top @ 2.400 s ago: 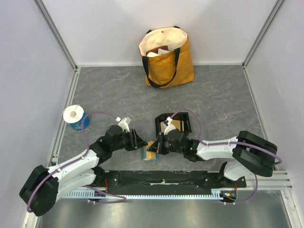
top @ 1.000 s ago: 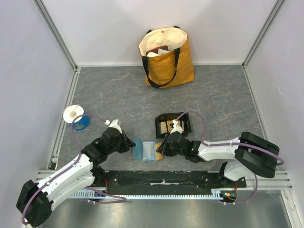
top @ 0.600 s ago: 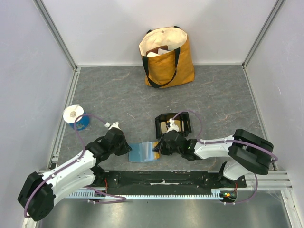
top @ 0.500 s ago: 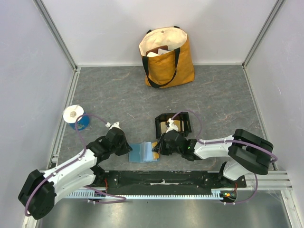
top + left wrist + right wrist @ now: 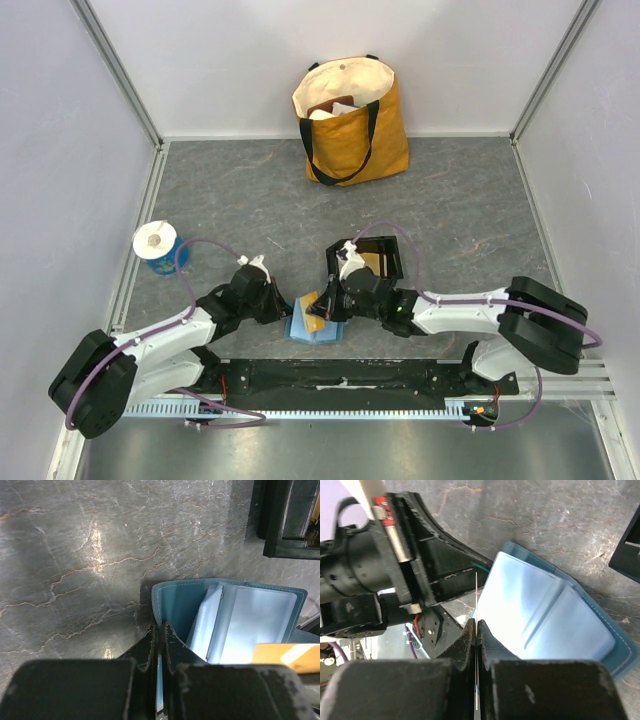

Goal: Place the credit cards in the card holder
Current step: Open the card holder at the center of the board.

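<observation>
We see our left gripper (image 5: 159, 628) clamped on the teal card holder's (image 5: 250, 615) edge; the holder lies open just below centre of the top view. Our right gripper (image 5: 476, 625) is closed on a tan credit card (image 5: 285, 656), held above the pale lining.

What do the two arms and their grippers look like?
The left arm and right arm have white shells, black joints and black bases. A thin purple cable loops along each. The left gripper and right gripper are black, tapering to narrow tips.
</observation>
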Controlling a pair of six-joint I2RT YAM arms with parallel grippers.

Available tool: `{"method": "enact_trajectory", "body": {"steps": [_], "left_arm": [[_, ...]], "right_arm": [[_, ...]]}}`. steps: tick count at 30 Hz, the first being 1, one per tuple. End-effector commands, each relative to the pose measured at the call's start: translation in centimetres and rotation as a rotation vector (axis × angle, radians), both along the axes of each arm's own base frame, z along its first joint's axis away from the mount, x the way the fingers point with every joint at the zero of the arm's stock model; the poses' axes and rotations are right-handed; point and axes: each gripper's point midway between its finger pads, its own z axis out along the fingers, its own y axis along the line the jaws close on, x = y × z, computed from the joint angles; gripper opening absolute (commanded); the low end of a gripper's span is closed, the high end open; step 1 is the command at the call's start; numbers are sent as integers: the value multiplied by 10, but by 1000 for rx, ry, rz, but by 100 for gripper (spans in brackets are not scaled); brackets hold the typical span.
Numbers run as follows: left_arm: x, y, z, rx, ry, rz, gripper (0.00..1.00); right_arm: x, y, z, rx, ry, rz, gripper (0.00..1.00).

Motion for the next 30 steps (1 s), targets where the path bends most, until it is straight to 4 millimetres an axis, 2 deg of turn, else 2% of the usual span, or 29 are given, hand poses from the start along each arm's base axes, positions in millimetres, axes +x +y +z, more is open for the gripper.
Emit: {"method": "enact_trajectory", "body": {"steps": [1, 5, 8, 15, 30], "left_arm": [[-1, 3, -7, -4, 16, 38, 2], [-2, 8, -12, 15, 24, 63, 2], [-2, 9, -11, 17, 20, 63, 2], [0, 6, -7, -1, 3, 60, 2], [-3, 9, -7, -2, 4, 66, 2]], "right_arm": [[13, -11, 35, 27, -101, -64, 0], [28, -56, 28, -139, -130, -217, 0], [24, -77, 18, -204, -105, -256, 0], [9, -81, -13, -247, -18, -226, 0], [-5, -111, -40, -418, 14, -288, 0]]}}
